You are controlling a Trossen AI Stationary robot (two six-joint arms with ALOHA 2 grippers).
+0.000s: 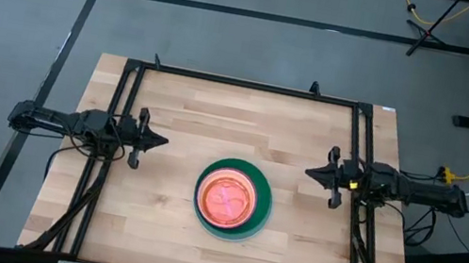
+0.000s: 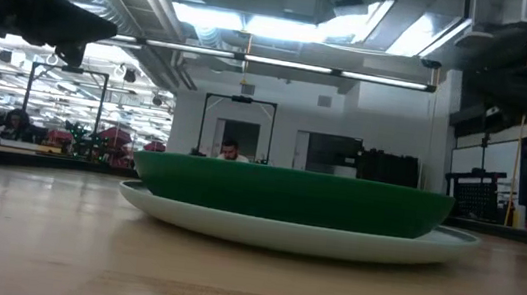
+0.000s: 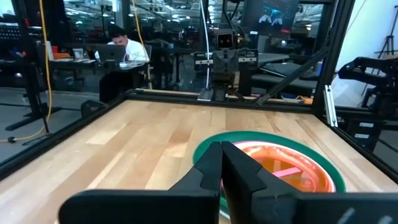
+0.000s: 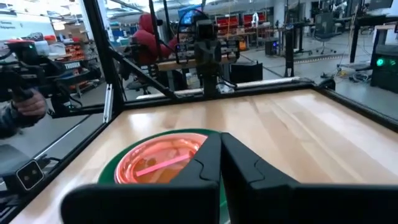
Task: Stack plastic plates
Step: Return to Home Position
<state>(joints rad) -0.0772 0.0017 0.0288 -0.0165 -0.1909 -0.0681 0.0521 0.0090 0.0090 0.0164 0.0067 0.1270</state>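
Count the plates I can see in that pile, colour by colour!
Red-pink plate, on top: 1
Dark green plate: 1
Pale plate, at the bottom: 1
Total in sight: 3. Others may hide inside the stack.

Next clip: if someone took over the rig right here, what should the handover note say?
Left pincer: shut, empty, over the table's left side.
Right pincer: shut, empty, over the right side.
Plates: one stack mid-table, red-pink plate on top, dark green plate low in it.
Done: no loose plate in view.
Left: nothing to stack; both arms look parked.
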